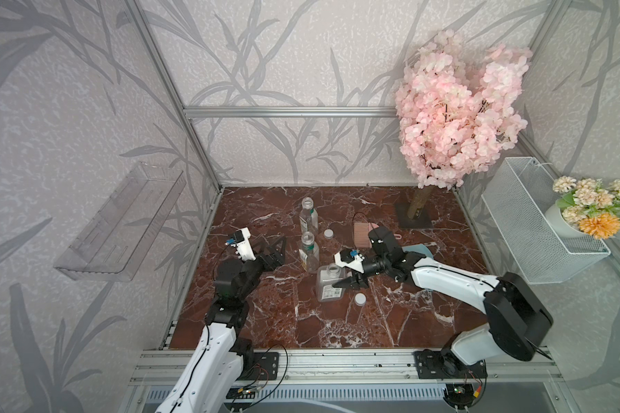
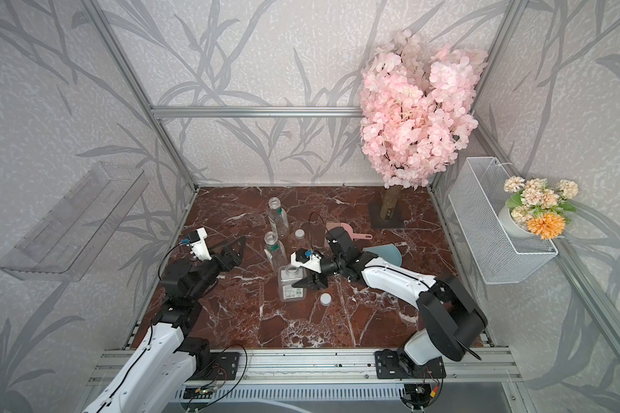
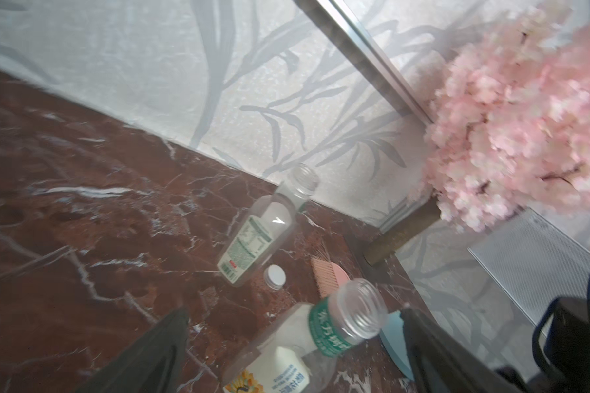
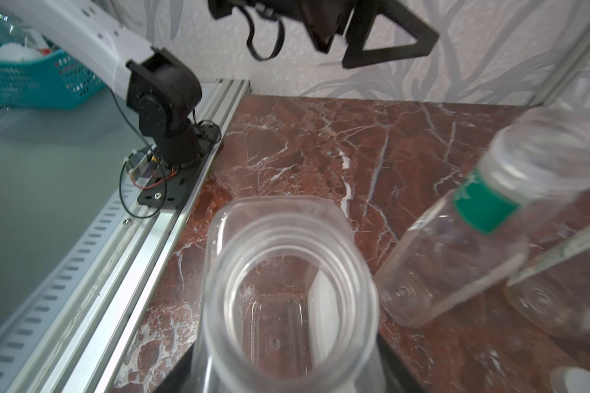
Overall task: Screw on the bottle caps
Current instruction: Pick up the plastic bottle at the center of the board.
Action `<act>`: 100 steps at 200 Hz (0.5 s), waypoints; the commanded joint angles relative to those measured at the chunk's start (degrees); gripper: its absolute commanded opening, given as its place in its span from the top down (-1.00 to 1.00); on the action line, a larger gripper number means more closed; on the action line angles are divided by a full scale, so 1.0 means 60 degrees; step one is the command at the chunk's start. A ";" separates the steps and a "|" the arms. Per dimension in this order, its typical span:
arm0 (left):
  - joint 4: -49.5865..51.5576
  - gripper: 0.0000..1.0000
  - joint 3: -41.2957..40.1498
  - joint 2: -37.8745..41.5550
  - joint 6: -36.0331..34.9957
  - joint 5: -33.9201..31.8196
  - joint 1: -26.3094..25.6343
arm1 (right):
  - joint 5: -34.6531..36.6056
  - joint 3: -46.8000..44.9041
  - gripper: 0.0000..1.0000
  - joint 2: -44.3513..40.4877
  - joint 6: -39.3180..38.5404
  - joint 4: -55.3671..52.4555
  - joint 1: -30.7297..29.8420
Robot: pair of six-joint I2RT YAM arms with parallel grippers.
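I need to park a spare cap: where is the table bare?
Bare: the near strip of the table along the front rail, and the far left corner behind the left gripper. Crowded: the middle, with three bottles, two caps and the right gripper; comb and tree base far right.

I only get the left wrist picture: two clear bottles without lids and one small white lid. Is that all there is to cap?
Observer: No. In both top views a third, squarer bottle stands nearest the front edge, and it is also uncapped.
Visitor: Is anything touching it?
Observer: The right tool has its jaws on either side of it. Whether they squeeze it I cannot tell.
Visitor: Any more lids?
Observer: Yes, a second cap lies loose on the table, just to the right of that bottle.
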State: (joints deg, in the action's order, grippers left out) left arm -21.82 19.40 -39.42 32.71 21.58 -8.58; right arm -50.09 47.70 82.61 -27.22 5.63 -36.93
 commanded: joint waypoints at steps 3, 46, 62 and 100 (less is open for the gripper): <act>-0.1146 -1.00 0.0745 -0.0229 -0.1391 0.1042 -0.1408 | -0.0397 -0.0236 0.15 -0.1356 0.1703 0.0140 0.0996; -0.2016 -1.00 0.1380 -0.1765 -0.3229 0.2386 -0.3700 | -0.0491 0.0079 0.29 -0.3158 0.1353 -0.2367 0.2330; -0.1851 -1.00 0.1688 -0.2496 -0.4049 0.2647 -0.4265 | -0.0459 0.0276 0.28 -0.3620 0.0984 -0.3282 0.2340; -0.1659 -1.00 0.2203 -0.3824 -0.5391 0.2643 -0.4859 | -0.0424 0.0710 0.29 -0.4309 0.0407 -0.4852 0.2334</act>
State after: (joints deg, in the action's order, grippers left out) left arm -30.98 29.89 -59.51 8.69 35.18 -36.56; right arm -51.59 48.80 59.05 -21.71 -14.41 -22.94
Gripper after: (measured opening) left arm 0.998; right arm 0.573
